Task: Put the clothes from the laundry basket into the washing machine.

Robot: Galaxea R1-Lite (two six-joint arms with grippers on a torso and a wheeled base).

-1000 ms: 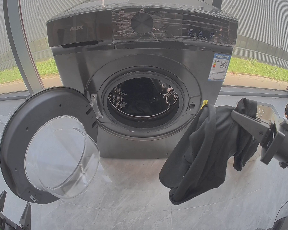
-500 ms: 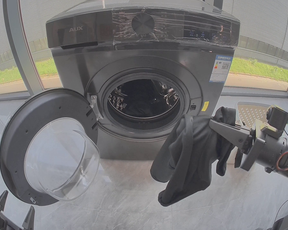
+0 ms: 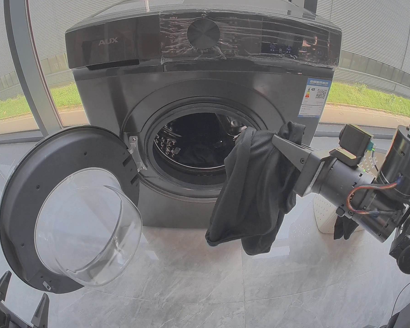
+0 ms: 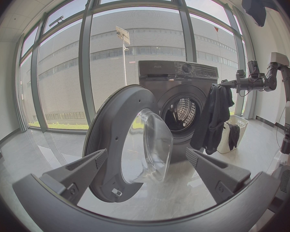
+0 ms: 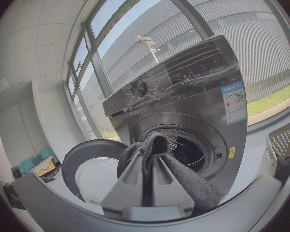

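In the head view, the washing machine point(image 3: 200, 69) stands with its door point(image 3: 68, 206) swung wide open to the left. The right gripper point(image 3: 278, 141) is closed on the upper edge of a dark garment point(image 3: 255, 192). The garment hangs freely in front of the right side of the drum opening point(image 3: 200, 146), and its lower end is above the floor. The garment is not yet inside the drum. The drum is dark inside, and I cannot tell if other clothes already lie there. The left gripper point(image 3: 23, 292) is low at the left, well apart from the machine.

In the left wrist view, the left gripper point(image 4: 145, 152) has its fingers spread wide and holds nothing. Farther off, the garment point(image 4: 214, 116) hangs between the drum opening and the white laundry basket point(image 4: 238, 123). One more dark cloth point(image 4: 232, 136) hangs over the basket's rim.

In the right wrist view, the two fingers point(image 5: 129, 181) press together on a fold of the garment point(image 5: 190, 181), and the drum opening point(image 5: 190, 149) is straight behind it.

I judge that the task is in the middle. This garment is out of the basket and must still go in, and at least one cloth is left.
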